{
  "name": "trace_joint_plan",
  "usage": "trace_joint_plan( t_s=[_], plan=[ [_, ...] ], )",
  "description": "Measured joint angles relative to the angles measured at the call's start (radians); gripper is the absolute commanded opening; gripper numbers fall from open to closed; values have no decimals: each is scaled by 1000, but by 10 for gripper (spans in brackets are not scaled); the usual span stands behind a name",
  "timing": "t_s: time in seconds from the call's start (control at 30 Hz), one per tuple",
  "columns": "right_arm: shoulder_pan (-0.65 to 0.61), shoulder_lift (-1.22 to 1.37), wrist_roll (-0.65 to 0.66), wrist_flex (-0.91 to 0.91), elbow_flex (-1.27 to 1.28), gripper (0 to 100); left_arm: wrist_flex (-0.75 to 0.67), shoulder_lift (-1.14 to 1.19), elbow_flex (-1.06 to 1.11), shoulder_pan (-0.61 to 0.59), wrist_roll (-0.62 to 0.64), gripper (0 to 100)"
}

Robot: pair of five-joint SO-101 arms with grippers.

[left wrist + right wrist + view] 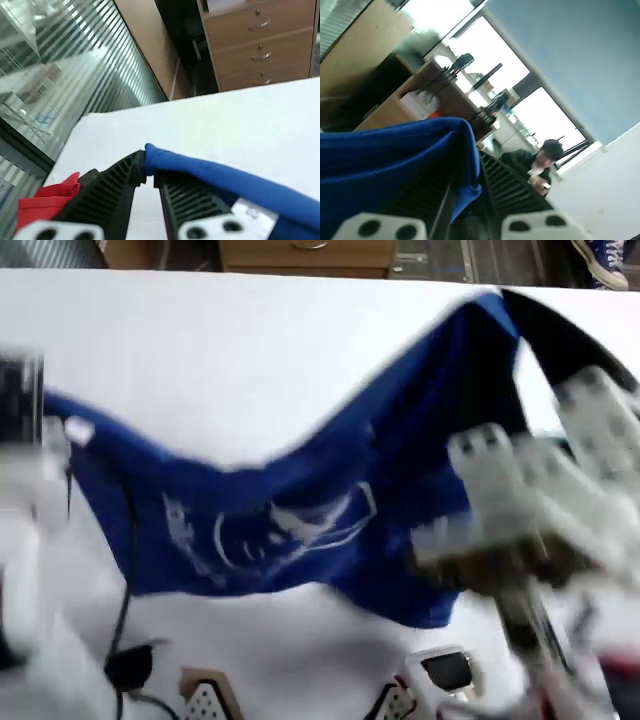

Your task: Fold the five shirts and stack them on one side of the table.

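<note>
Where it hangs between the 2 arms, the blue shirt (300, 510) is stretched out above the white counter (250, 340). Its white printed design faces the high camera and its lower edge sags toward the near side. One end rises toward the far right corner of the counter, beside the right arm (520, 510). The other end runs to the left arm (30, 480) at the left edge of the high view.

The left end effector (149, 172) has its black ribbed fingers pressed together on a rolled fold of the blue fabric, which bulges just past the fingertips. A bunched red cloth (47, 200) shows just beside that end effector, at the counter's left side. The right end effector (472, 160) is likewise pinching the shirt, with blue fabric draped over one finger and trapped against the other. Wooden drawers (260, 45) stand beyond the counter's far edge.
</note>
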Motion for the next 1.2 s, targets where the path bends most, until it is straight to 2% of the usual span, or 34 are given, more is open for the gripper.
trace_joint_plan(
  t_s=[0.3,0.63,0.87,1.07,1.2],
  plan=[
    [2,313,21,-124,2,21,-140,285,2,25,0,23],
    [48,523,83,-227,3,21,-213,437,2,55,-2,23],
    [94,618,83,-206,3,21,-227,531,2,55,-6,23],
    [95,684,83,-109,3,21,-227,597,9,55,-69,23],
    [97,724,83,0,3,21,-169,634,9,57,-123,23]
  ],
)
